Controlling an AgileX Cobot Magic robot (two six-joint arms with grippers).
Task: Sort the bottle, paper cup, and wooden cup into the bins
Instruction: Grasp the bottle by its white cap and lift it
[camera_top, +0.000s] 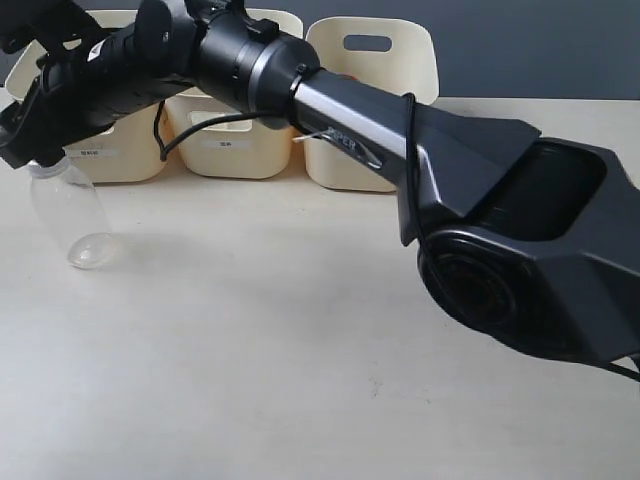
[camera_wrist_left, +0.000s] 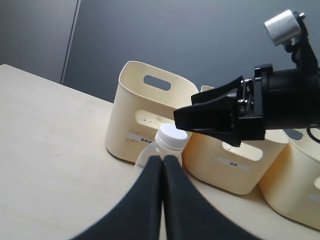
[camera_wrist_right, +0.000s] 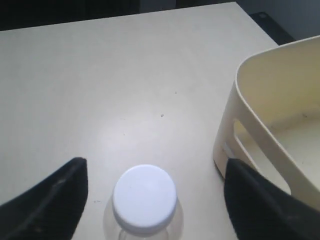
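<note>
The clear bottle (camera_top: 70, 220) with a white cap (camera_wrist_right: 145, 197) stands upright on the table in front of the left bin (camera_top: 115, 140). My right gripper (camera_top: 38, 152) reaches across to the far left and hangs open just above the cap, one finger (camera_wrist_right: 52, 200) on each side and not touching it. From the left wrist view the bottle (camera_wrist_left: 170, 142) stands right behind my left gripper (camera_wrist_left: 162, 165), whose fingers are pressed together on nothing, and the right gripper (camera_wrist_left: 187, 117) hovers over it. The paper cup is in the middle bin and the wooden cup in the right bin, both mostly out of view.
Three cream bins stand in a row at the table's back: left, middle (camera_top: 235, 135) and right (camera_top: 372, 60). The right arm's long black body (camera_top: 480, 200) crosses over the table from right to left. The left bin's wall (camera_wrist_right: 250, 100) is close beside the bottle.
</note>
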